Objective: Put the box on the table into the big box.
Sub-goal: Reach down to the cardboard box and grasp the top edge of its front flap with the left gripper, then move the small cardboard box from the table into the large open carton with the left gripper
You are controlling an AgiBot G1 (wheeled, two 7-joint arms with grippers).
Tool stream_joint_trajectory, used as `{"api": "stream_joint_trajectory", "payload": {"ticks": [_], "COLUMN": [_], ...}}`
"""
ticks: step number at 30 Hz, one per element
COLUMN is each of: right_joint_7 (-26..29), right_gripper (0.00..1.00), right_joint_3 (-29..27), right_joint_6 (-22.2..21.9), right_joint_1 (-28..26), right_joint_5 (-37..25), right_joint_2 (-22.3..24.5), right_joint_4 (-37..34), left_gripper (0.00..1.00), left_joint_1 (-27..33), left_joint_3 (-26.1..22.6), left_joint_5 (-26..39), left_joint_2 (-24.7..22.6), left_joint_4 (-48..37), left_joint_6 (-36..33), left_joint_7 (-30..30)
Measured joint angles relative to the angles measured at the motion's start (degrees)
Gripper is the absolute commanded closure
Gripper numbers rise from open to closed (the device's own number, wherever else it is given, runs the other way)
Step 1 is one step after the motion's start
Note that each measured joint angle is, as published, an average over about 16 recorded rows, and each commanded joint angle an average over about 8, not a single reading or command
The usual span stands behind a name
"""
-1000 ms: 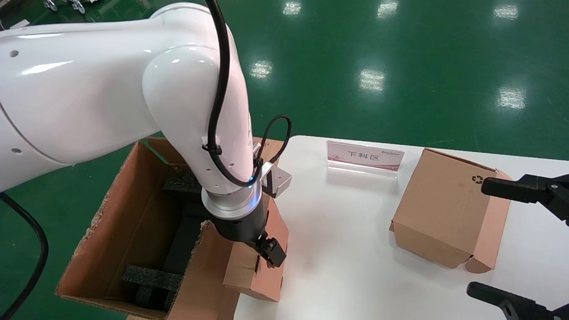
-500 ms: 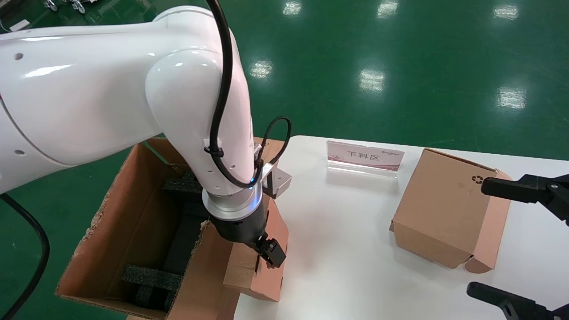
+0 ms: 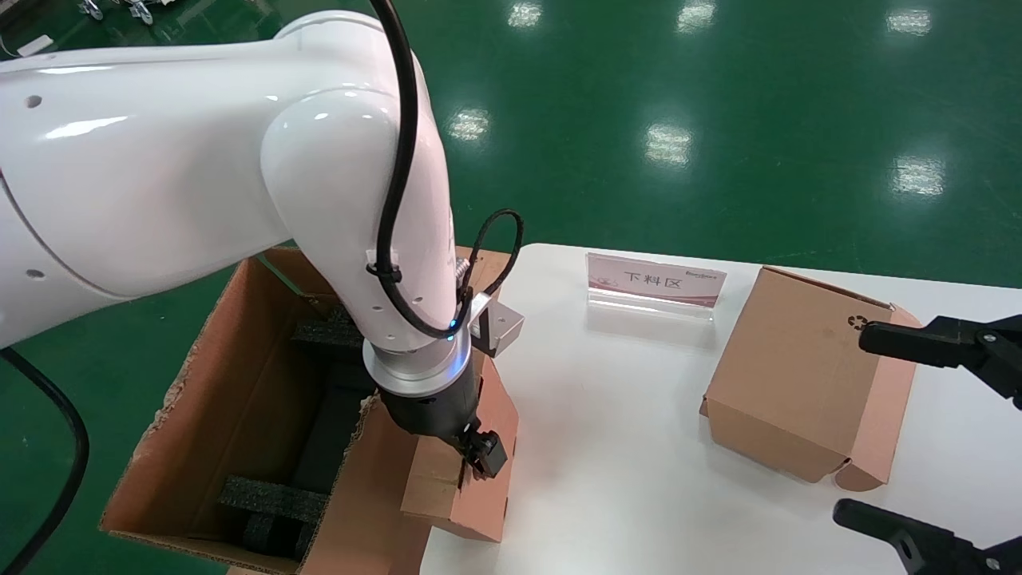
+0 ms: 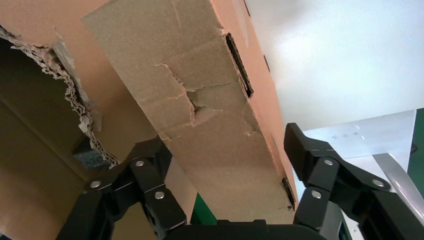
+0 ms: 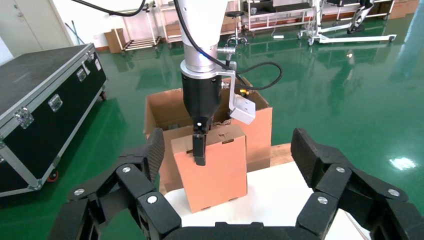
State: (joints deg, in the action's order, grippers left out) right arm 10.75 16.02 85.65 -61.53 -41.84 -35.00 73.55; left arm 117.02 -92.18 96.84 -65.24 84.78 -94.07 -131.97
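The small plain box (image 3: pixel 471 495) stands tilted at the left edge of the white table (image 3: pixel 623 447), leaning against the big box's near wall. My left gripper (image 3: pixel 467 455) comes down over its top and is starting to close on it, one finger at the table-side face and the other hidden behind. In the left wrist view the box (image 4: pixel 210 100) fills the gap between the fingers of the gripper (image 4: pixel 227 150). The big box (image 3: pixel 231 383), with torn edges and black foam inside, stands left of the table. My right gripper (image 3: pixel 902 435) is open and empty at the right.
A second cardboard box with a recycling symbol (image 3: pixel 798 375) sits on the right of the table, near the right gripper. An acrylic sign (image 3: pixel 655 279) stands at the table's far edge. A black flight case (image 5: pixel 40 100) stands on the green floor beyond.
The left gripper's visible finger has moved inward toward the small box's face. The box and the right arm have barely moved.
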Motion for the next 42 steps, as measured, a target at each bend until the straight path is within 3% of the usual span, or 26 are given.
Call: {"api": "stream_joint_trajectory", "payload": {"ticks": [2,3,27,42], "right_joint_7": [0.0,0.0,0.0,0.0], "right_gripper": [0.01,0.00,0.00,0.00], "right_joint_3": [0.0,0.0,0.0,0.0], "right_joint_6": [0.0,0.0,0.0,0.0], "right_joint_1": [0.0,0.0,0.0,0.0], "right_joint_5": [0.0,0.0,0.0,0.0], "right_joint_2": [0.0,0.0,0.0,0.0], "right_joint_4": [0.0,0.0,0.0,0.0], "left_gripper": [1.00,1.00,1.00,1.00], "left_joint_1": [0.0,0.0,0.6,5.0], "left_joint_3": [0.0,0.0,0.8,9.2], "left_joint_5": [0.0,0.0,0.6,5.9], "left_joint_2": [0.0,0.0,0.6,6.3], "left_joint_4": [0.0,0.0,-0.5,-4.1], "left_joint_6": [0.0,0.0,0.2,2.3], "left_joint_7": [0.0,0.0,0.4,5.9]}}
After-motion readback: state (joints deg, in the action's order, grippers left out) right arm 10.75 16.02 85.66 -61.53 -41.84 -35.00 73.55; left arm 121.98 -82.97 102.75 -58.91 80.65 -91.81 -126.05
